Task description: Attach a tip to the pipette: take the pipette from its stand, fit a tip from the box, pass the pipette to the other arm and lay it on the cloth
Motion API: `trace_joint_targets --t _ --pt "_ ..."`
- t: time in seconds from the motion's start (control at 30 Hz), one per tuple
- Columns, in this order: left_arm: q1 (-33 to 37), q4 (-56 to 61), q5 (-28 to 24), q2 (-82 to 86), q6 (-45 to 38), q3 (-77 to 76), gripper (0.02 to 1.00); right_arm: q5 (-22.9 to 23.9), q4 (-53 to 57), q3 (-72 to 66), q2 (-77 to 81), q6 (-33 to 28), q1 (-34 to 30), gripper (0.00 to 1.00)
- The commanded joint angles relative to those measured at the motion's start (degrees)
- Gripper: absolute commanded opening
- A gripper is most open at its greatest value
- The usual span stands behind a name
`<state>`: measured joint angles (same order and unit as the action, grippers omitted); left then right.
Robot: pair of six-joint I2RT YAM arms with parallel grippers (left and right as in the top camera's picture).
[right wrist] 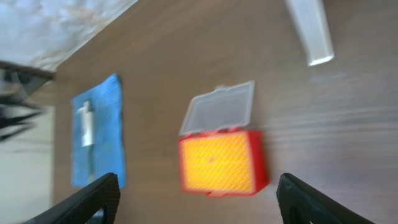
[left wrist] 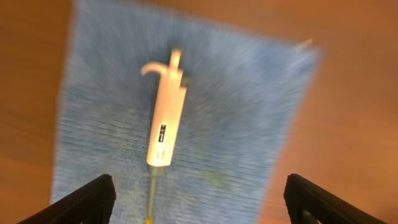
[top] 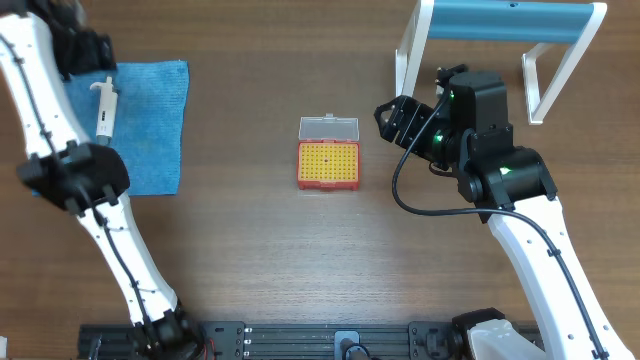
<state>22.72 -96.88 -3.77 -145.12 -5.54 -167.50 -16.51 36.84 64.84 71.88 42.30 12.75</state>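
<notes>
Left pincer [left wrist: 200, 200]: released. I see both fingers spread wide with nothing gripped. It hangs above the cloth [left wrist: 249, 124], looking down on the pipette [left wrist: 166, 124].
Left arm: it climbs from its base at the table's near edge and bends at an elbow over the cloth's near left corner. From there it runs on to a wrist over the far left of the table.
Pipette: it lies flat on the cloth's left part, free of the fingers, with its hooked head toward the table's far edge. I make out a trace of yellow at its thin end.
Cloth: blue, spread flat on the left of the table.
Right pincer [right wrist: 199, 202]: released, fingers wide apart and empty. It is lifted off the table and faces the middle.
Right arm: it rises from the near right, with the wrist turned left, in front of the stand [top: 510, 20].
Tip box [right wrist: 217, 162]: red with a yellow rack and a clear lid [right wrist: 217, 109] folded back. It sits mid-table, well apart from the cloth.
Stand: white legs and a blue bar, at the far right.
</notes>
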Motion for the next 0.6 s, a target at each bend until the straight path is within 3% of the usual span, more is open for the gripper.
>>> trace_joint_targets --t 0.03,0.23,0.37,0.47,0.6 --pt "-2.9 -0.5 -4.2 14.2 3.4 -2.4 0.882 11.2 -0.2 0.1 -1.8 -6.0 -0.1 0.825" --pt "-6.1 -0.5 -4.3 30.8 3.7 -2.2 0.882 19.3 0.6 0.1 -9.4 -11.9 -0.1 0.822" --pt "-8.8 -0.5 -5.0 41.2 6.5 -2.2 0.882 21.6 2.7 0.1 -17.3 -17.2 -0.2 0.822" --pt "-11.8 -0.5 -8.7 48.8 7.5 -0.3 0.882 22.6 6.7 0.1 -23.6 -19.8 -0.2 0.822" --pt "-16.6 -0.5 -8.8 62.1 9.4 11.7 0.882 22.6 14.0 0.1 -33.5 -20.9 -0.1 0.825"
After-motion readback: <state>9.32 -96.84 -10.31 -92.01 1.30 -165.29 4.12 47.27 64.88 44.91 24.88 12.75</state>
